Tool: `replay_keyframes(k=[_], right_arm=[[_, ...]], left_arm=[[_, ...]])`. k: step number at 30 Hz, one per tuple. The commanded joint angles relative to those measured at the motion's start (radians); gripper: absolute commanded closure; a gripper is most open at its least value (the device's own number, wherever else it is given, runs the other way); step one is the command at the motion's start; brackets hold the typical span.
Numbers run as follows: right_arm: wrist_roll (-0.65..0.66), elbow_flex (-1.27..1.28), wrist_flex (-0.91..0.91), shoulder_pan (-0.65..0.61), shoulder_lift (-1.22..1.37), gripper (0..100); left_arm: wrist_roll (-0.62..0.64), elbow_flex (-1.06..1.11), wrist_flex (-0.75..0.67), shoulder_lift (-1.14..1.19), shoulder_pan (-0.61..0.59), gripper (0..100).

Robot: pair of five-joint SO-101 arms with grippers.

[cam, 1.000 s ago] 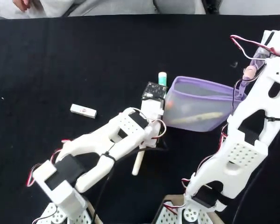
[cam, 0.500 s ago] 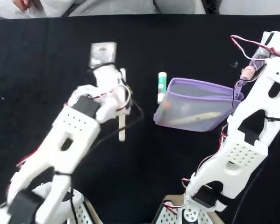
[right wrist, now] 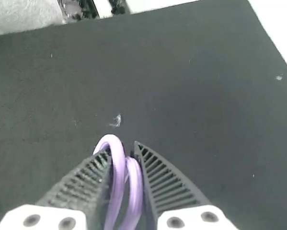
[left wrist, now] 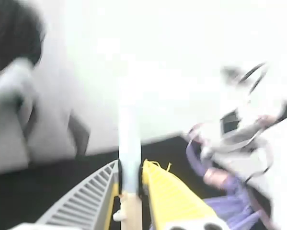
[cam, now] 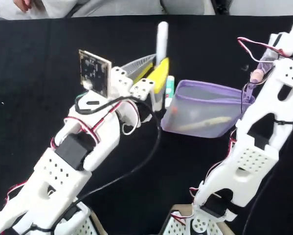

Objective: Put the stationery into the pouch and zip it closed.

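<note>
One purple pouch (cam: 205, 110) sits on the black bench (cam: 43, 54) with its mouth open and the zip undone. Through its wall show one long pale item (cam: 205, 123) and one small orange thing (cam: 174, 110), both too vague to name. The right jaws are clamped tight on the pouch's purple loop (right wrist: 120, 172) at its right corner, and the right arm (cam: 263, 142) stands over that end.

One green-and-white glue stick (cam: 169, 90) lies on the bench just beside the pouch's left end. One white pen (cam: 162, 36) stands upright, pinched between the grey and the yellow side of the left jaws, which are almost closed around it. The pen is lifted off the bench, just left of the glue stick. The left arm (cam: 82, 147) stretches up to it from the near left corner.

A second ago the left arm crouched low in front of the pouch, with the pen slanting down by the bench. Half a second ago it had swung off to the left with the pen hanging downward. Now the pen points up beside the pouch. The pouch, the glue stick and the right arm have not shifted.
</note>
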Motion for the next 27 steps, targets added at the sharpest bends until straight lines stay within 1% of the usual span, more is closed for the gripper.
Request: replay_keyframes(k=[1,7,13,18,21,27], right_arm=[[-0.002,-0.054,-0.020,-0.012,-0.013,98.8],[-0.002,-0.054,-0.020,-0.015,-0.012,98.8],[-0.002,-0.054,-0.020,-0.015,-0.012,98.8],[-0.002,-0.054,-0.020,-0.014,-0.013,98.8],[-0.002,-0.054,-0.020,-0.006,-0.015,98.8],[0.000,-0.054,-0.020,-0.005,-0.012,98.8]], left_arm=[[-0.049,-0.042,-0.083,-0.029,0.051,97],[-0.054,-0.166,-0.087,-0.021,0.058,97],[-0.061,-0.196,-0.094,-0.014,0.186,97],[-0.061,-0.168,-0.242,0.066,0.199,97],[-0.074,-0.174,-0.261,0.138,0.208,97],[-0.153,-0.151,-0.311,0.232,0.216,97]])
